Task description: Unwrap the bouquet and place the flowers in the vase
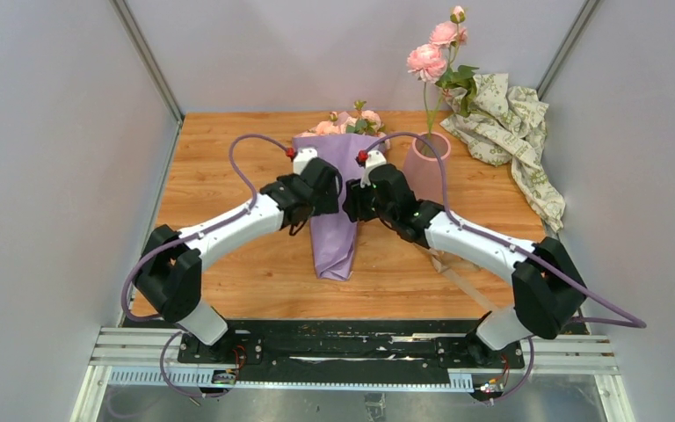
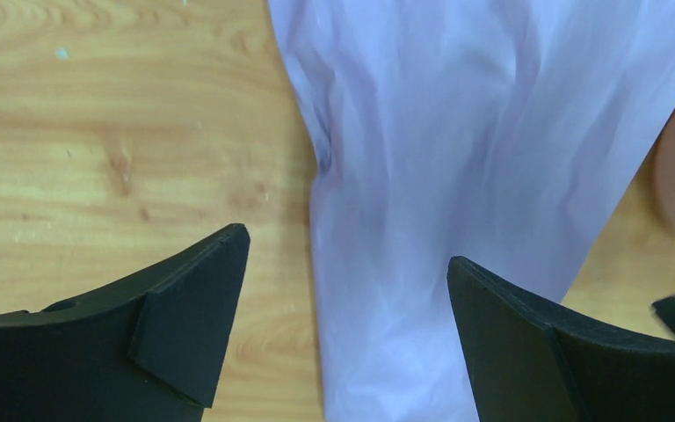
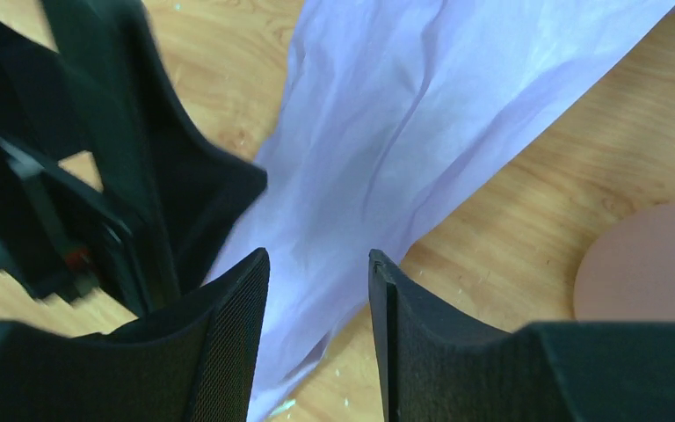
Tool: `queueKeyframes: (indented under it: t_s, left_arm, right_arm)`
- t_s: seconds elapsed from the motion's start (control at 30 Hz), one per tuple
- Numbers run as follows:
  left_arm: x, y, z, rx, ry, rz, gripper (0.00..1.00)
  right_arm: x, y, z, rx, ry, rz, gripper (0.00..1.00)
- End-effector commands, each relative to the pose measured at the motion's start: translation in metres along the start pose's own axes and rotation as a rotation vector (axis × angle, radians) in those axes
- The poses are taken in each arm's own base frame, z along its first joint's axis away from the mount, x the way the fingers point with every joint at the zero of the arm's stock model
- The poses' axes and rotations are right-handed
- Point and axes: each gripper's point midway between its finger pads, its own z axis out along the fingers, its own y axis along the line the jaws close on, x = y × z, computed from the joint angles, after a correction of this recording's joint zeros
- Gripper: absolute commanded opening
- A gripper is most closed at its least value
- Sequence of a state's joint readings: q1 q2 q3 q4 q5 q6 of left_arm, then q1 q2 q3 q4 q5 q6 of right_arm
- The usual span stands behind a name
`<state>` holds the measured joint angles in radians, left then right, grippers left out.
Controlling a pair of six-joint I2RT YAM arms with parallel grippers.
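Left gripper (image 2: 347, 246), right gripper (image 3: 318, 257) over bouquet (image 1: 334, 237), possibly in contact

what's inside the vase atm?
One tall stem with large pink blooms stands in the vase. Its lower end and the vase's interior are hidden by the wall. The bouquet lies wrapped on the table.

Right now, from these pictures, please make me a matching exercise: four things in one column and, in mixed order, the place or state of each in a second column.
Things:
1. bouquet
2. vase
3. patterned paper
4. tall stem with pink blooms

Place or state:
a. crumpled at the far right
b. standing inside the vase
c. lying flat, wrapped in lilac
d. upright, plain pink

Pairs: 1-c, 2-d, 3-a, 4-b
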<state>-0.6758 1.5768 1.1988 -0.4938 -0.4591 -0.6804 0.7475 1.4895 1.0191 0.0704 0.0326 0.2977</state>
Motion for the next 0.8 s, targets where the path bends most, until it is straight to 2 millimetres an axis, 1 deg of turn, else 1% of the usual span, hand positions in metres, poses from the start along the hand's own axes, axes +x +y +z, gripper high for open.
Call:
queueKeyframes:
  t_s: [0.0,0.03,0.07,0.1,0.2,0.27,0.33,0.37,0.43,0.47,0.57,0.7,0.77]
  left_arm:
    - [0.033,0.007,-0.019,-0.114,-0.082,0.099,0.93]
    - [0.038,0.011,-0.024,-0.153,-0.107,0.115,0.93]
    - [0.049,0.004,-0.035,-0.154,-0.133,0.154,0.94]
    - [0.056,0.0,-0.043,-0.162,-0.16,0.182,0.94]
    - [0.066,-0.01,-0.06,-0.184,-0.229,0.235,0.94]
    - [0.071,-0.017,-0.062,-0.21,-0.265,0.284,0.93]
    - [0.079,-0.021,-0.056,-0.254,-0.279,0.335,0.92]
    - [0.081,-0.025,-0.055,-0.269,-0.286,0.359,0.92]
    - [0.089,-0.031,-0.052,-0.275,-0.289,0.389,0.91]
    - [0.094,-0.033,-0.049,-0.277,-0.282,0.403,0.91]
    - [0.1,-0.037,-0.046,-0.273,-0.274,0.409,0.89]
    - [0.103,-0.039,-0.042,-0.284,-0.268,0.442,0.86]
    - [0.101,-0.04,-0.043,-0.277,-0.266,0.437,0.86]
  right_arm:
    - [0.009,0.004,-0.03,0.028,-0.002,-0.046,0.48]
    - [0.005,0.001,-0.039,0.042,-0.026,-0.042,0.47]
    - [-0.002,-0.003,-0.05,0.058,-0.058,-0.036,0.47]
    - [-0.009,-0.007,-0.06,0.078,-0.095,-0.029,0.46]
    - [-0.021,-0.024,-0.095,0.15,-0.17,-0.008,0.4]
    - [-0.028,-0.032,-0.115,0.174,-0.245,0.005,0.36]
    - [-0.033,-0.037,-0.131,0.184,-0.309,0.017,0.34]
    - [-0.039,-0.039,-0.142,0.187,-0.352,0.027,0.34]
    - [-0.039,-0.045,-0.153,0.204,-0.374,0.027,0.33]
    - [-0.035,-0.05,-0.158,0.225,-0.363,0.023,0.33]
    - [-0.031,-0.057,-0.165,0.255,-0.358,0.012,0.33]
    - [-0.027,-0.06,-0.168,0.266,-0.356,0.007,0.32]
    - [-0.026,-0.062,-0.166,0.276,-0.35,0.002,0.32]
